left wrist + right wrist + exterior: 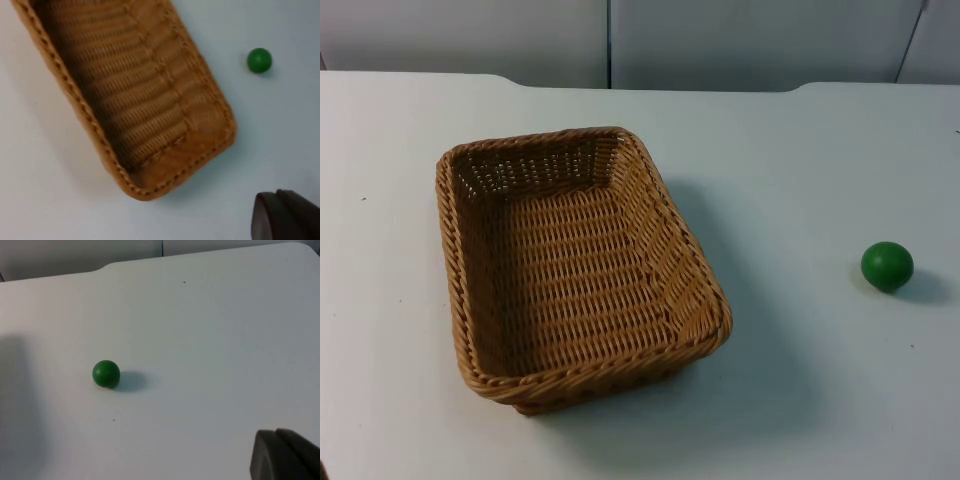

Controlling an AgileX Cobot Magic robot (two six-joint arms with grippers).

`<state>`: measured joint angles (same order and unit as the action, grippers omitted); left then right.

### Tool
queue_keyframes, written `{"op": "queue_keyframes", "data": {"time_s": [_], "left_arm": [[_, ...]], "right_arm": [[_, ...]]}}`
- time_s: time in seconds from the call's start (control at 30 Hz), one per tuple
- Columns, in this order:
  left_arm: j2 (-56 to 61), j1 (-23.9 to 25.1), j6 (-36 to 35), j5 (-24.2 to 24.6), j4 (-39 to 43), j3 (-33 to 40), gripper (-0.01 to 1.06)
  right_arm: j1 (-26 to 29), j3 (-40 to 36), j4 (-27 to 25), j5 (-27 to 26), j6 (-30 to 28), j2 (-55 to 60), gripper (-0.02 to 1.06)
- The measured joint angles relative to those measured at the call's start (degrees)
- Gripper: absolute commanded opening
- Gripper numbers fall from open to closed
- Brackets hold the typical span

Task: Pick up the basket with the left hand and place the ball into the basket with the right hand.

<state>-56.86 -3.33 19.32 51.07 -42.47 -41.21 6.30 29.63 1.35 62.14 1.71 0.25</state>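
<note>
A woven tan basket sat on the white table, left of centre in the top view, resting flat with its opening upward and its long sides running from near to far, turned a little out of square with the table edge. Nothing lay inside it; the weave of its floor and sloped walls was plain to see. A small green ball rested on the table well to the right of the basket, apart from it, with bare table between the two. Beyond the table's far edge stood the grey partition wall.

From the left wrist view, the basket lay below and ahead of the left end effector, with the ball to the right of the basket. One dark fingertip of that end effector stood clear of the basket, holding nothing; how far it was open could not be told.

In the right wrist view, the ball sat alone on the table, casting a short shadow to one side. The right end effector hung well apart from the ball, and it appeared to grip nothing, though with a single fingertip in sight its opening could not be judged.
</note>
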Motion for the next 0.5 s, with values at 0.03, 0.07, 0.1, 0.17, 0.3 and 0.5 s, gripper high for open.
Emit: {"op": "queue_keyframes", "data": {"time_s": [0.03, 0.07, 0.1, 0.17, 0.3, 0.5], "left_arm": [[-3.3, -0.1, 0.4, -2.0, 0.0, 0.0, 0.00], [-6.0, -0.4, 0.5, -4.4, 0.0, 0.0, 0.00], [-9.1, -1.0, 0.6, -6.6, 0.1, 0.0, 0.00], [-13.6, -2.4, 0.7, -9.2, 0.1, 0.0, 0.00], [-21.6, -6.6, 1.0, -15.1, 0.9, 0.0, 0.00], [-32.2, -10.2, 1.2, -19.8, 3.8, -2.4, 0.00]], "right_arm": [[0.0, 0.0, 0.0, 0.0, 0.0, 0.0, 0.00], [0.0, 0.0, 0.0, 0.0, 0.0, 0.0, 0.00], [0.0, 0.0, 0.0, 0.0, 0.0, 0.0, 0.00], [0.0, 0.0, 0.0, 0.0, 0.0, 0.0, 0.00], [0.0, 0.0, 0.0, 0.0, 0.0, 0.0, 0.00], [0.0, 0.0, 0.0, 0.0, 0.0, 0.0, 0.00]]}}
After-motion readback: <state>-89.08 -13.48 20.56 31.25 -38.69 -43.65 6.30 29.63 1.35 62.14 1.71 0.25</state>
